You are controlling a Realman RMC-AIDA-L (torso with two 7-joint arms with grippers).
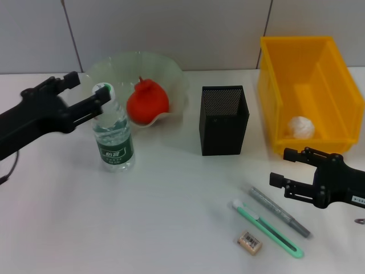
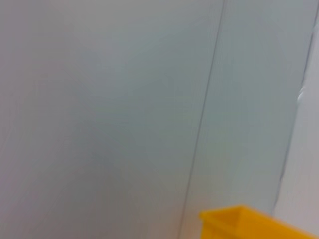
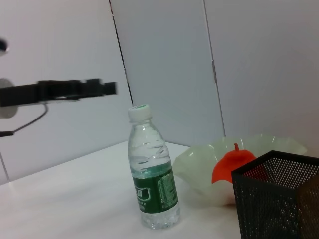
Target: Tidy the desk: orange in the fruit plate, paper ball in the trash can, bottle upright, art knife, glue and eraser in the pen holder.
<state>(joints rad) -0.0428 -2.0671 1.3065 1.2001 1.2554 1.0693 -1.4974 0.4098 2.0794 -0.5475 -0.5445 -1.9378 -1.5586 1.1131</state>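
Left gripper (image 1: 91, 94): my fingers spread, level with the cap of the upright bottle (image 1: 113, 130), not gripping.
Right gripper (image 1: 283, 166): my fingers apart, empty, near the bin (image 1: 328, 74).
Head view only: knife (image 1: 266, 226), glue (image 1: 279, 211), eraser (image 1: 250, 241) on open table.
Right wrist view: clear air between my left fingers and the cap.
Orange (image 1: 147, 101): in plate (image 1: 171, 71).

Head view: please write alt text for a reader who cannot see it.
An upright bottle stands on a white desk with the open left gripper at its cap. Behind sit an orange in a plate, a pen holder and a yellow bin holding a paper ball. The right gripper hovers near a knife, a pen-like stick and an eraser.
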